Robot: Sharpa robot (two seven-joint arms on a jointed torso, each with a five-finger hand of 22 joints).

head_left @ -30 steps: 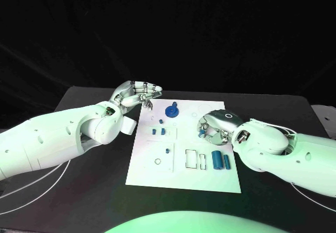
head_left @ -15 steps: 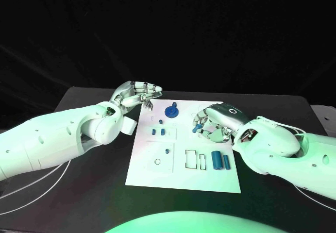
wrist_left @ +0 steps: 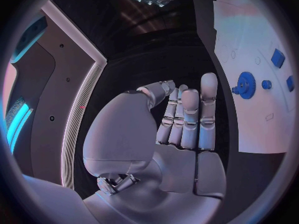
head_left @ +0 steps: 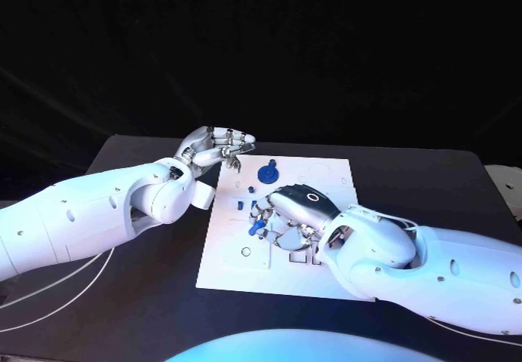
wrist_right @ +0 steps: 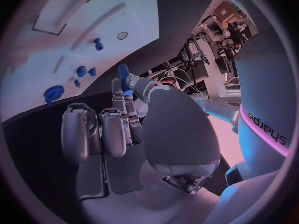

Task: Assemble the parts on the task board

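A small blue peg [head_left: 258,225] is pinched in the right robot hand [head_left: 285,219] over the middle of the white task board [head_left: 327,280], on the black worktop [head_left: 130,302]. The step looks like carrying it to its seat; next it needs aligning over a hole. The left robot hand [head_left: 216,145], fingers curled on nothing, hovers at the board's far left corner, near the blue gear [head_left: 266,173].
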